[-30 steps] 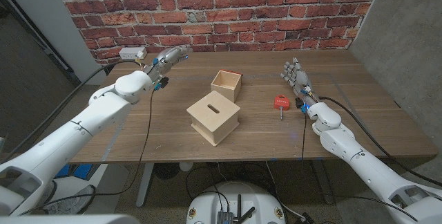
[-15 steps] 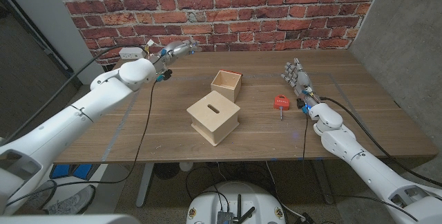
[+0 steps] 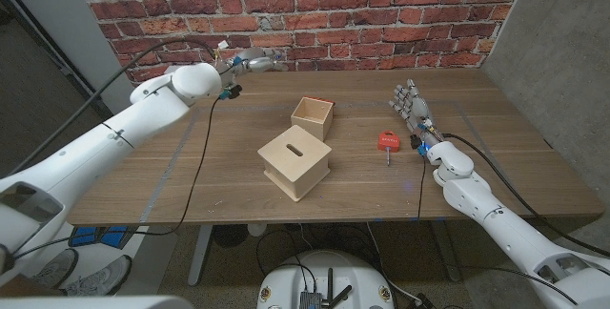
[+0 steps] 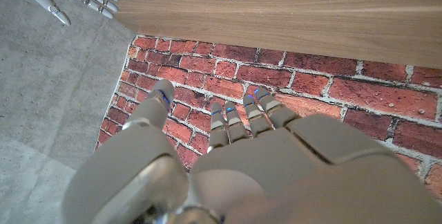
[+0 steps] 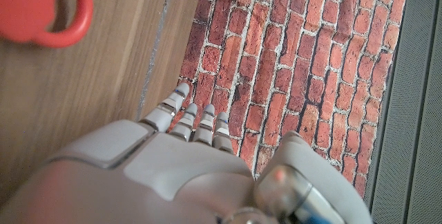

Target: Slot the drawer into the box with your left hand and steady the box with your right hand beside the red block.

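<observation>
Brick wall backs the wooden table. Raised near the far left edge, the left hand reaches toward the bricks, fingers loosely extended, holding nothing. On the right side, the right hand stands with fingers spread, empty, beside the red block. Mid-table, the drawer sits just behind the box.

Red brick wall behind wooden table; grey concrete wall at right, grey panel at left.
</observation>
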You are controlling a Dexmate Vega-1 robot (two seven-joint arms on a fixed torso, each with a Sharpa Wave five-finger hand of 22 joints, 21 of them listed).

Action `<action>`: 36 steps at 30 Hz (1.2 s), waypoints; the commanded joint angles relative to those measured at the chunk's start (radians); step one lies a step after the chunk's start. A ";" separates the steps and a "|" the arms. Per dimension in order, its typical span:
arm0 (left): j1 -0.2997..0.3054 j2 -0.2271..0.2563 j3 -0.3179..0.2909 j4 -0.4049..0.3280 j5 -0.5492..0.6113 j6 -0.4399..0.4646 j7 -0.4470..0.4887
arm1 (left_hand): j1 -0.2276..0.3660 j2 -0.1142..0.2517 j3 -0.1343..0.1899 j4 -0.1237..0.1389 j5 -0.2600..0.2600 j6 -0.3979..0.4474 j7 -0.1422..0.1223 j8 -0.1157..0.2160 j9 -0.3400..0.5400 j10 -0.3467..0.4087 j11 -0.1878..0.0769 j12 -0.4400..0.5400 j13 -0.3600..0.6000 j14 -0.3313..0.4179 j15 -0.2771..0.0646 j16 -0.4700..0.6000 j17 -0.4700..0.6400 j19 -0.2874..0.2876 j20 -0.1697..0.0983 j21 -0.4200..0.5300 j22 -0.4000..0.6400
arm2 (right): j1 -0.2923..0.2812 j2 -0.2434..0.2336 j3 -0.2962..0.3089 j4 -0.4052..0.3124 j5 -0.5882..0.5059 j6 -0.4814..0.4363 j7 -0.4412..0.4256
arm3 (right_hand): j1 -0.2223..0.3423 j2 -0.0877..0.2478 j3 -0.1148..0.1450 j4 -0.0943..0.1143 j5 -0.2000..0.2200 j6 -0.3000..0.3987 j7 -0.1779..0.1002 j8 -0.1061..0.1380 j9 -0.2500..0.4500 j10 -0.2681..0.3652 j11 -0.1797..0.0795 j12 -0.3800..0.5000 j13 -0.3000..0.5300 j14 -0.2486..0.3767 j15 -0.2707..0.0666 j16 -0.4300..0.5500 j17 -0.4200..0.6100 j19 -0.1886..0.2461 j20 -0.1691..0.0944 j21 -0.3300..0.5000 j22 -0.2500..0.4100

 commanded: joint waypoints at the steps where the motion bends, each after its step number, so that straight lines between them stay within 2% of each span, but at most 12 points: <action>1: -0.134 -0.013 0.092 0.014 0.140 0.046 -0.157 | 0.023 -0.010 0.001 -0.003 0.007 -0.002 -0.013 -0.004 0.005 0.016 -0.005 0.001 0.001 0.017 -0.074 0.006 0.004 -0.010 0.004 -0.002 0.001 | 0.007 0.003 -0.001 0.008 0.004 -0.002 0.008 | 0.010 0.016 0.009 -0.004 0.006 0.005 -0.002 0.005 0.002 0.001 -0.005 0.009 0.002 0.007 -0.013 0.004 -0.001 0.003 -0.008 0.008 0.005; 6: -0.182 -0.026 0.123 0.037 0.183 0.039 -0.224 | 0.045 -0.018 0.001 -0.002 0.008 -0.012 -0.008 -0.008 0.005 0.018 -0.004 -0.002 0.002 0.028 -0.073 0.006 0.004 -0.019 0.008 -0.003 0.001 | 0.007 0.002 0.000 0.009 0.004 0.006 0.015 | 0.010 0.016 0.010 -0.004 0.006 0.006 -0.001 0.005 0.002 0.002 -0.005 0.009 0.002 0.007 -0.013 0.004 -0.003 0.003 -0.007 0.008 0.005; 9: -0.211 -0.039 0.142 0.069 0.202 0.009 -0.263 | 0.067 -0.026 0.002 -0.002 0.008 0.004 0.010 -0.002 0.006 0.030 -0.003 0.000 0.002 0.035 -0.071 0.004 0.004 -0.022 0.010 -0.001 0.001 | 0.008 0.002 -0.002 0.011 0.002 0.009 0.017 | 0.009 0.015 0.011 -0.004 0.006 0.005 -0.001 0.005 0.002 0.001 -0.005 0.009 0.002 0.005 -0.017 0.004 -0.004 0.002 -0.008 0.007 0.005; 12: -0.248 -0.051 0.172 0.092 0.246 -0.004 -0.311 | 0.087 -0.033 0.001 -0.001 0.008 0.019 0.021 0.003 0.006 0.041 0.003 0.000 0.002 0.049 -0.071 0.005 0.004 -0.016 0.009 0.002 0.002 | 0.009 0.001 -0.004 0.011 -0.003 0.008 0.014 | 0.008 0.014 0.013 -0.005 0.005 0.007 -0.003 0.006 0.002 0.006 -0.021 0.011 0.002 0.011 -0.031 0.006 -0.006 0.001 -0.018 0.007 0.005; 24: -0.333 -0.103 0.223 0.159 0.363 -0.070 -0.403 | 0.148 -0.063 -0.007 0.000 0.007 0.037 0.003 0.007 0.007 0.068 -0.016 -0.002 0.002 0.086 -0.096 0.007 0.003 -0.028 0.006 0.000 0.001 | 0.003 0.007 -0.004 0.002 0.004 0.002 0.008 | 0.011 0.014 0.020 -0.009 0.005 0.001 0.006 0.004 0.001 0.008 -0.023 0.009 0.001 0.016 -0.035 0.007 -0.015 -0.010 -0.028 0.004 0.004; 26: -0.349 -0.111 0.232 0.170 0.380 -0.084 -0.423 | 0.164 -0.072 -0.010 0.000 0.008 0.022 0.003 0.001 0.006 0.067 -0.020 -0.006 0.001 0.087 -0.098 0.003 0.003 -0.041 0.011 -0.003 0.001 | 0.002 0.008 -0.004 0.001 0.006 0.001 0.009 | 0.010 0.013 0.021 -0.009 0.005 0.001 0.006 0.003 0.001 0.007 -0.020 0.009 0.001 0.015 -0.030 0.006 -0.016 -0.013 -0.025 0.003 0.004; 29: -0.373 -0.119 0.252 0.178 0.419 -0.103 -0.453 | 0.176 -0.080 -0.013 0.000 0.008 0.020 0.002 -0.001 0.006 0.070 -0.023 -0.007 0.001 0.088 -0.100 0.001 0.003 -0.047 0.013 -0.003 0.001 | -0.002 0.011 -0.001 -0.001 0.010 0.004 0.007 | 0.008 0.013 0.023 -0.009 0.004 -0.004 0.006 0.002 0.001 0.006 -0.022 0.008 0.001 0.010 -0.021 0.004 -0.020 -0.020 -0.008 0.002 0.005; 36: -0.395 -0.137 0.263 0.189 0.477 -0.135 -0.482 | 0.212 -0.106 -0.019 -0.001 0.004 0.022 -0.005 0.001 0.006 0.091 -0.037 -0.006 0.001 0.103 -0.119 0.002 0.003 -0.079 0.019 -0.008 0.001 | -0.013 0.006 0.001 -0.019 0.013 -0.001 0.000 | 0.007 0.013 0.025 -0.009 0.004 -0.004 0.007 0.002 0.000 0.004 -0.022 0.007 0.001 0.009 -0.017 0.004 -0.022 -0.020 -0.007 0.003 0.005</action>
